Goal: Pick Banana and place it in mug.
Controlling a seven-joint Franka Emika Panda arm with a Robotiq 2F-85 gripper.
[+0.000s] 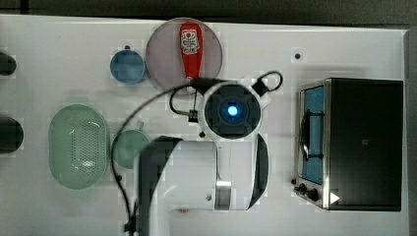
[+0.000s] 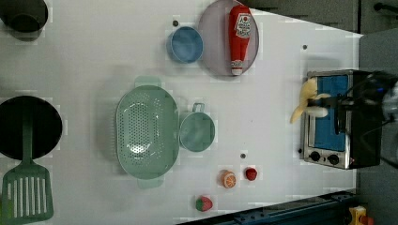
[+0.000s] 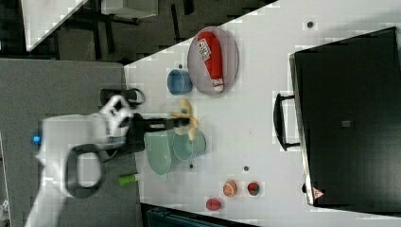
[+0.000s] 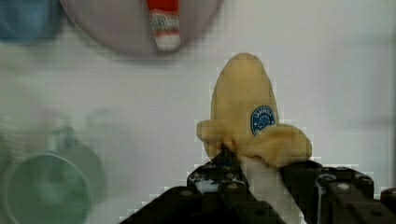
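Gripper [image 4: 259, 175]: clamped on the banana [image 4: 247, 112], the two black fingers [image 4: 219, 175] pinching its pale peeled end so that the unpeeled yellow body and the blue sticker stand clear ahead of the jaws. The hold at the narrow end appears chosen to leave the bulk of the fruit free to go into a small opening first.

Banana, position: carried aloft, off the worktop [image 1: 319, 44]; the right view shows it at the tip of the outstretched arm, its lobes over the far rim of the mug [image 3: 188, 144].

Mug: teal-green, upright, mouth open, standing just beside the long side of the pale-green perforated basket [image 2: 146, 131], handle turned away from it. In the wrist view it lies off to the side of the held fruit, so the fruit is judged not yet squarely above it.

Further holdings: blue cup [image 2: 185, 44] and grey plate [image 2: 213, 47] bearing a red ketchup bottle [image 2: 239, 35] near one long edge; toaster oven [image 1: 354, 142] towards a short edge; three small toy fruits [image 2: 228, 179] near the opposite long edge.
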